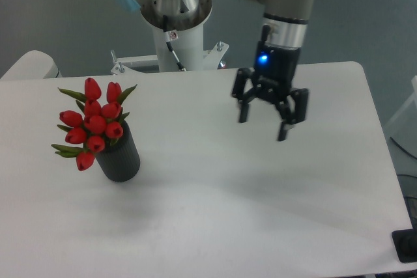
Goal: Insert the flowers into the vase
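Observation:
The flowers (pixel 94 122), a bunch of red tulip buds with green leaves, stand in the vase (pixel 120 158), a dark ribbed cylinder at the left of the white table (pixel 215 226). The buds lean out to the left over the vase's rim. My gripper (pixel 263 129) hangs open above the table's right-centre, far to the right of the vase, with nothing between its fingers. A blue light glows on its wrist.
The arm's white base column (pixel 174 37) stands behind the table's far edge. A second white surface (pixel 26 64) shows at the far left. A dark object (pixel 406 244) sits by the table's near right corner.

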`<state>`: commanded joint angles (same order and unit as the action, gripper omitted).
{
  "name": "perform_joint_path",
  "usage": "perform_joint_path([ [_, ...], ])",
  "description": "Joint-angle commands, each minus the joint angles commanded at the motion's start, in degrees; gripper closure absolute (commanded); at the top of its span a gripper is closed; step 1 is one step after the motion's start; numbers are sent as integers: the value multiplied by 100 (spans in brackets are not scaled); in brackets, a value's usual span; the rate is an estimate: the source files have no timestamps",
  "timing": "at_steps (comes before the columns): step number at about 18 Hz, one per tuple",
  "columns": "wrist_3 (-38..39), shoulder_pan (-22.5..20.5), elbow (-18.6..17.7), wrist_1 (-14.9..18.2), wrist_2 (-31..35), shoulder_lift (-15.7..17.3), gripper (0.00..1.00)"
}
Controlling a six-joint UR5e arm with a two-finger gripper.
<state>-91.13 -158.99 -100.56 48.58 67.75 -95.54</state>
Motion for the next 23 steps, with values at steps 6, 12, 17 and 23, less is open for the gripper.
perform_joint_path([
  [6, -773, -106, 729, 1486, 536, 26, 0],
  [12, -1354, -114, 1188, 2067, 1152, -17, 0],
  [17, -1417, -97, 1152, 2076, 1197, -17, 0],
  [23, -1408, -27, 1108, 2111, 1197, -26, 0],
])
